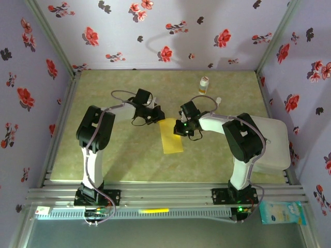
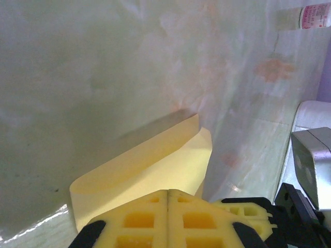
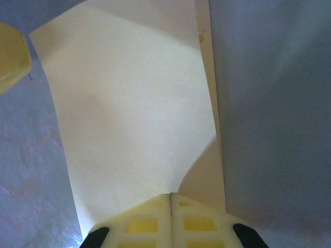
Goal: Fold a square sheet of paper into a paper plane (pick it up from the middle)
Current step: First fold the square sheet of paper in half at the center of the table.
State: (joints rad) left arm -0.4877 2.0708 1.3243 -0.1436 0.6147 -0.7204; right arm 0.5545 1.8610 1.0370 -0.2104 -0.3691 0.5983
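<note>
Green marbled table (image 1: 114,155), yellow paper (image 1: 172,138), floral walls (image 1: 155,31)

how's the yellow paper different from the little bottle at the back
The square sheet of paper is mustard yellow, while the bottle is white with an orange cap. The paper lies low, folded over into a narrow rectangle, and the bottle stands upright. The paper sits mid-table, whereas the bottle is off near the far edge. Both rest on the table.

One camera looks down from high behind me; my two wrist cameras sit close, all three sharing the paper (image 1: 172,136).
</note>
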